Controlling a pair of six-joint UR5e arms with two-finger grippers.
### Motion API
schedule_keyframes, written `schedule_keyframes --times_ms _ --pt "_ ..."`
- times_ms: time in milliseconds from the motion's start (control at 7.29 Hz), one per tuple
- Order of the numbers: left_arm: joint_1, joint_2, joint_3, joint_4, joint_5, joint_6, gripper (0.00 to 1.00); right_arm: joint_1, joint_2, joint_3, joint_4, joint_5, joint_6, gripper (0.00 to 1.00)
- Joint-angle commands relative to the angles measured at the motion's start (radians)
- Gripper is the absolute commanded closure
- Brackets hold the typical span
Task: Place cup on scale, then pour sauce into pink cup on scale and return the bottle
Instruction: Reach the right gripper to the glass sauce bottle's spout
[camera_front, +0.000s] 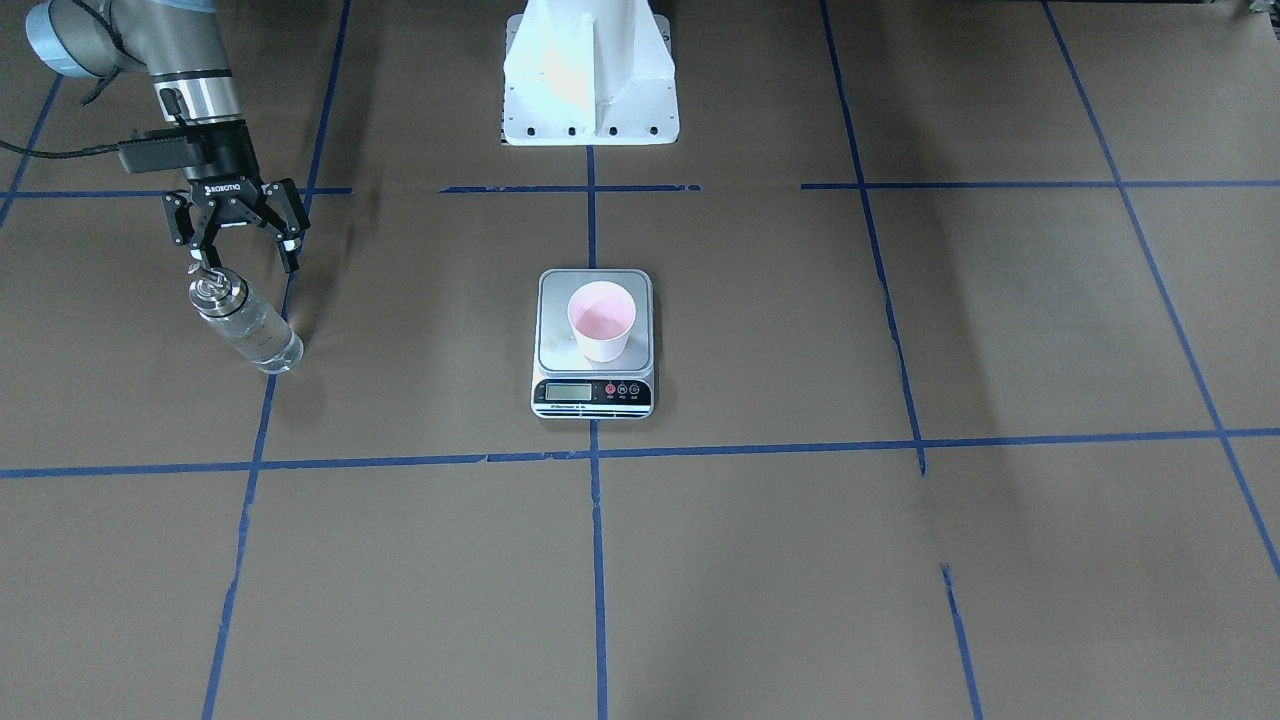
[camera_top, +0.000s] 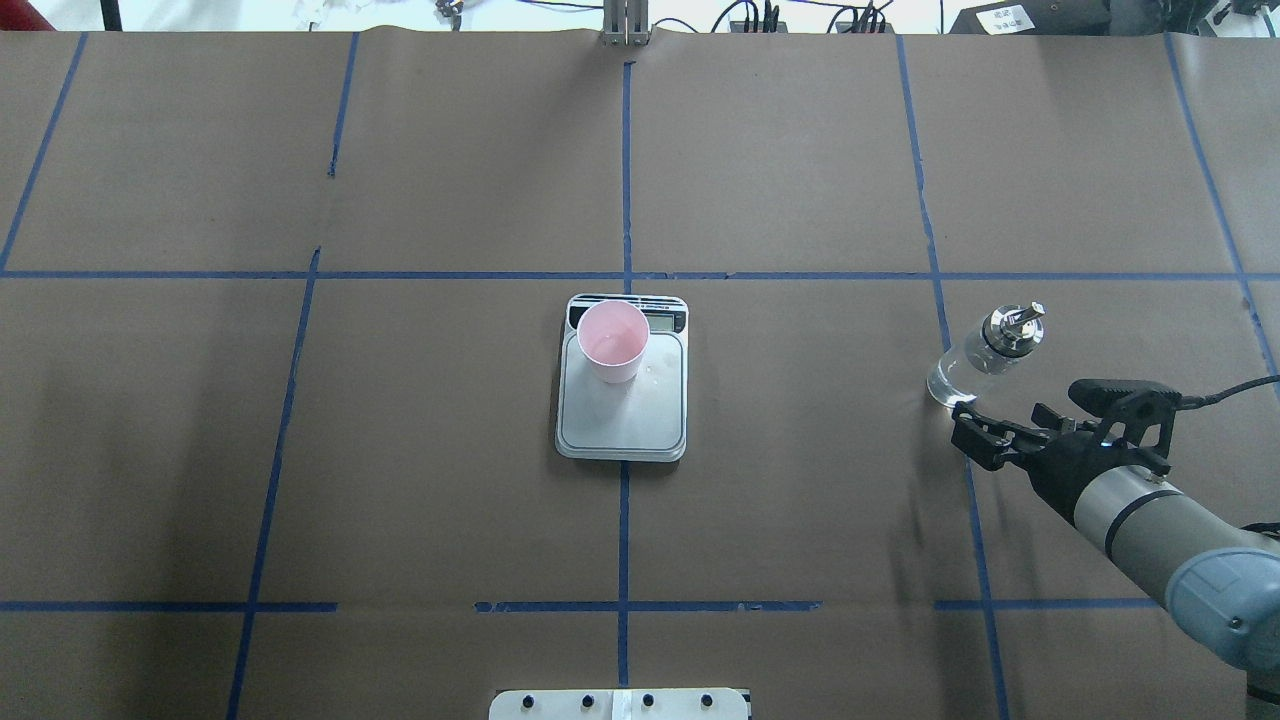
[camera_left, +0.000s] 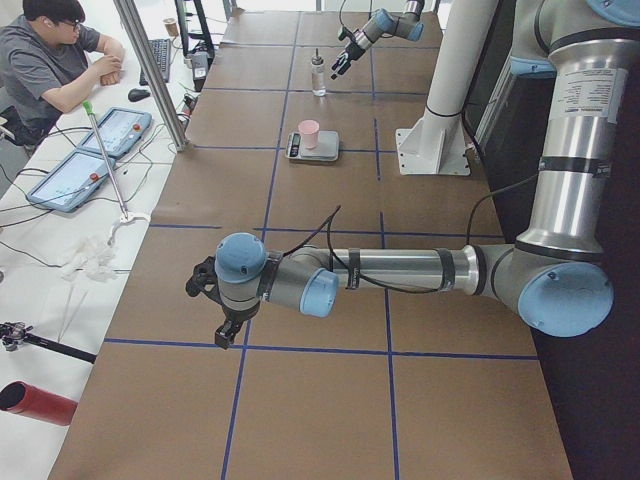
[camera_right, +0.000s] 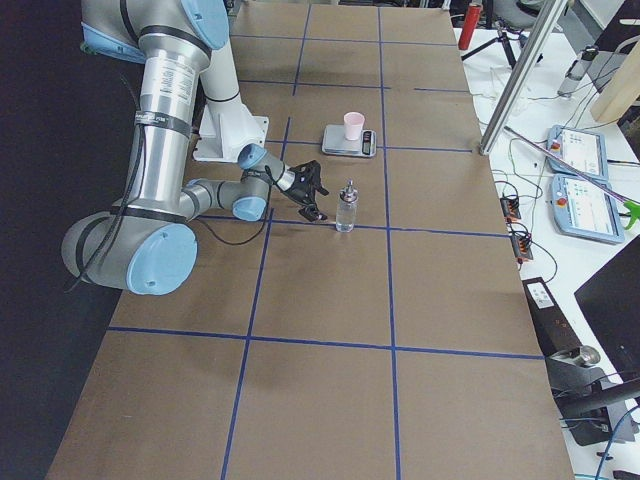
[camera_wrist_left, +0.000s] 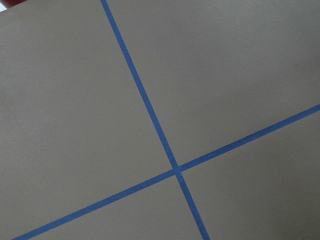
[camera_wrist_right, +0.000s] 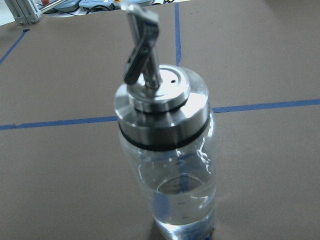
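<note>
Bottle (camera_wrist_right: 165, 150) upright at scale's (camera_top: 622, 420) 3 o'clock; right gripper (camera_front: 245, 260) open just beside it, empty. Cup (camera_top: 612, 345) placed. Next, probably: grasp bottle body.

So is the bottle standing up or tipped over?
Standing up. The bottle sits on its base, with its cap on top.

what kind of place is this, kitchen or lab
Most likely a robotics lab: the table is papered brown with a blue tape grid, the left arm and right arm stand at it, and a person sits beside control tablets.
</note>
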Motion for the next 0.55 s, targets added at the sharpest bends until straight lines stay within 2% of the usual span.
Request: schedule_keyframes --times_ms 0,412 --pt "0.000 0.001 -0.005 0.000 0.000 0.000 0.00 -0.001 0.019 -0.026 0.006 -0.038 -0.057 0.00" --pt "0.000 0.001 -0.005 0.000 0.000 0.000 0.00 0.001 0.040 -0.041 0.005 -0.055 -0.097 0.00"
